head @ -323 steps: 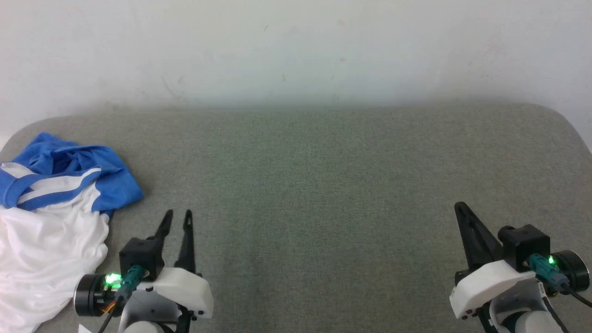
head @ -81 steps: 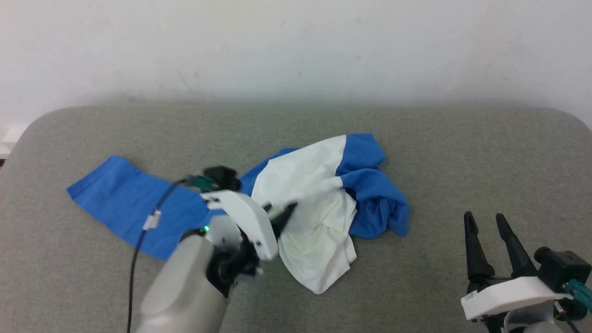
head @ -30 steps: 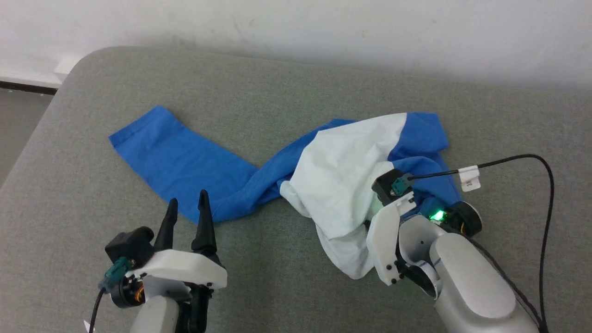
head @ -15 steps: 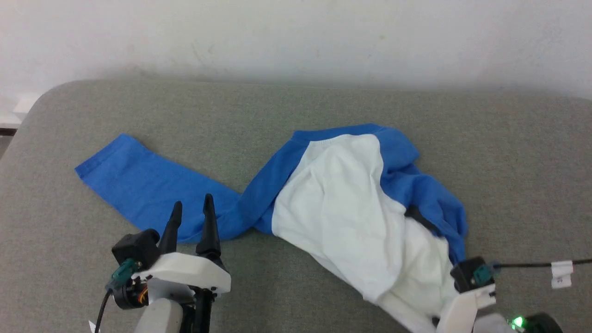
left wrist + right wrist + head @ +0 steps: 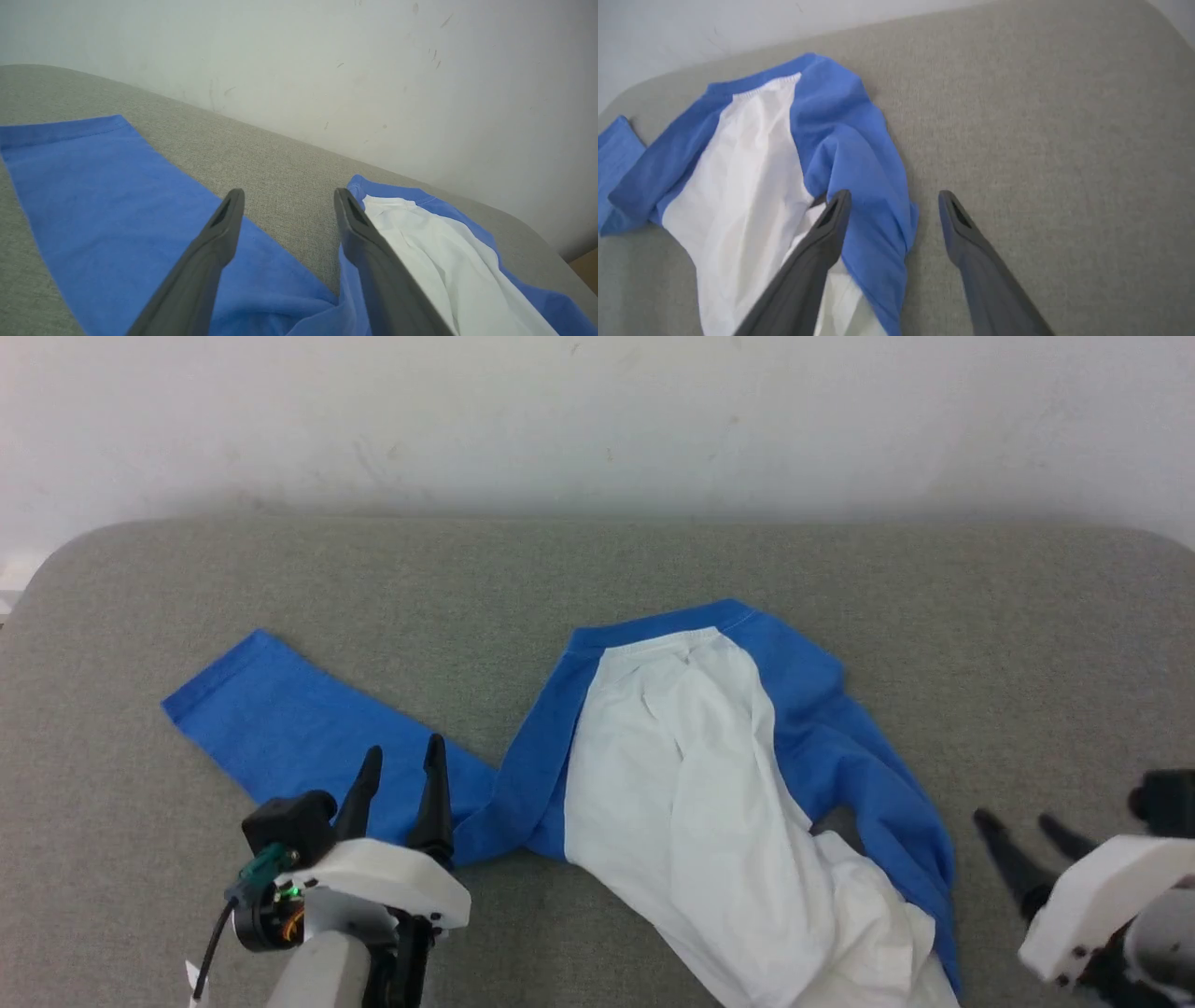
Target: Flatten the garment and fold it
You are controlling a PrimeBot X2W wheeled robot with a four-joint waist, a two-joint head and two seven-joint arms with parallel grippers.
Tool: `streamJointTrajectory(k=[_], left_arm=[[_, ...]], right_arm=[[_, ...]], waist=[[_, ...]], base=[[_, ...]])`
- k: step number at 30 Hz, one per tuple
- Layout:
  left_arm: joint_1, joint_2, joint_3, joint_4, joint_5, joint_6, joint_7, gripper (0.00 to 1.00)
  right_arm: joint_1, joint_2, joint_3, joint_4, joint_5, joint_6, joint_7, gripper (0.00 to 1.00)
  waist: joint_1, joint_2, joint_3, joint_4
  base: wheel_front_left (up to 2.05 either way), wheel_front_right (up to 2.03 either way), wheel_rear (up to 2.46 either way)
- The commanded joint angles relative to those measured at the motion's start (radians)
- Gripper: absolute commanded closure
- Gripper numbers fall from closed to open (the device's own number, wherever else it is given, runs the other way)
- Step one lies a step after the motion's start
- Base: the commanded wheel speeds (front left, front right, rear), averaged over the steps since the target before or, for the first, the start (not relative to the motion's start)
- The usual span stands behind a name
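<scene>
So here's my situation: the garment (image 5: pixel 691 775) lies roughly in the middle of the grey pad (image 5: pixel 597 569), neckband toward the wall (image 5: pixel 597 420), and it's nowhere near flat. Both my grippers are empty with the fingers spread apart. My left gripper (image 5: pixel 403 749) hangs over the near edge of the stretched-out sleeve (image 5: pixel 299 728), and my right gripper (image 5: pixel 1013 819) sits over bare pad just beside the bunched sleeve (image 5: pixel 868 765). What worries me is the twist (image 5: pixel 509 817) where the stretched-out sleeve meets the body. If I just tug that cuff outward, I reckon I'd tighten the twist instead of undoing it. On the other side, the bunched sleeve is lying alongside the white panel (image 5: pixel 672 775). A careless pinch there could grab several layers at once and drag the whole shirt sideways rather than peel the sleeve out. The fabric looks soft, so a shallow pinch might simply slip off too. The hem also runs off the bottom of my head view, so I honestly can't tell whether it hangs over the near edge. If it does, pulling anything toward me could let it slide off.
</scene>
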Motion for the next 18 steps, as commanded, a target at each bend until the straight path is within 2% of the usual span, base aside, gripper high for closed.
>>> streamJointTrajectory(k=[1, 4, 7, 11, 18], left_arm=[[-0.033, 0.013, -0.006, -0.002, 0.009, -0.007, 0.013, 0.00], [-0.086, 0.028, -0.030, -0.003, 0.017, -0.015, 0.078, 0.00], [-0.151, 0.049, -0.089, 0.017, 0.036, -0.040, 0.216, 0.00], [-0.262, 0.059, -0.157, 0.060, 0.045, -0.067, 0.432, 0.00], [-0.452, 0.071, -0.218, 0.219, 0.068, -0.062, 0.718, 0.00]], right_arm=[[-0.037, 0.003, -0.032, 0.008, 0.023, -0.001, -0.055, 0.00], [-0.100, 0.003, -0.097, 0.048, 0.046, -0.001, -0.162, 0.00], [-0.139, 0.003, -0.126, 0.097, 0.044, -0.001, -0.219, 0.00], [-0.155, 0.003, -0.121, 0.152, 0.045, -0.001, -0.243, 0.00], [-0.194, 0.003, -0.062, 0.193, 0.058, -0.001, -0.265, 0.00]], waist=[[0.0001, 0.0000, 0.003, 0.001], [0.0001, 0.0000, 0.014, 0.000], [0.0001, 0.0000, 0.028, 0.001], [0.0001, 0.0000, 0.056, 0.008], [0.0001, 0.0000, 0.119, -0.025]], base=[[0.00, 0.00, 0.00], [0.00, 0.00, 0.00], [0.00, 0.00, 0.00], [0.00, 0.00, 0.00], [0.00, 0.00, 0.00]])
